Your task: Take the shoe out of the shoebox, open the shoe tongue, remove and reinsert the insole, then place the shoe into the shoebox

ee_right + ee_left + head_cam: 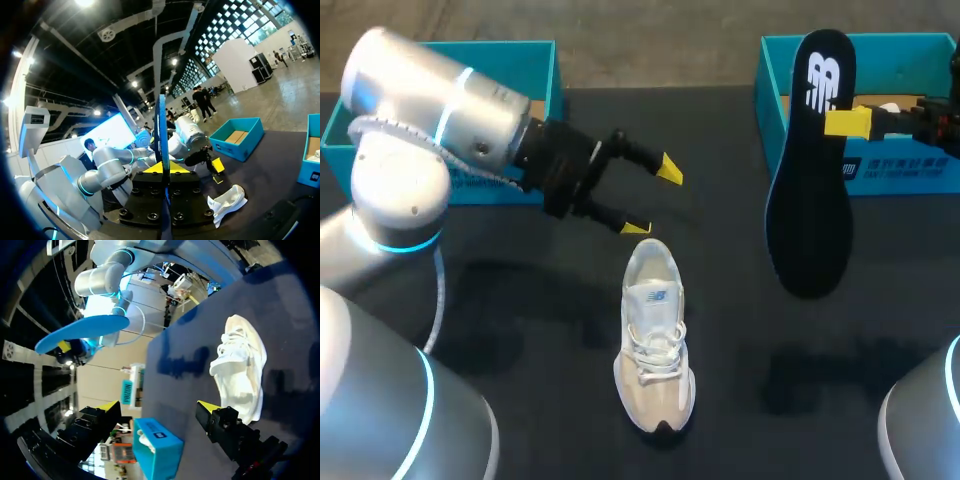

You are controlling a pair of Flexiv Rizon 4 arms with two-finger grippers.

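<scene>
Right gripper point(846, 122) is clamped on the dark insole point(810, 200), held over the far-right blue box point(910, 172); white paper point(890, 106) lies inside. Left gripper point(653, 199) is spread wide and empty, just beyond the white shoe point(655, 340) on the table point(520, 300).

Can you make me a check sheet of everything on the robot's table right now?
Surface: black table.
Job's things: white shoe lies in the middle, outside both boxes; dark insole is held up off the table; blue left box and blue right box sit at the far corners.
Clutter: nothing seen.
Tools: left tool open, beyond the shoe's opening; right tool shut on the insole.
Cables: grey cable along the left arm.
Surroundings: nothing seen reaching over the table.
</scene>
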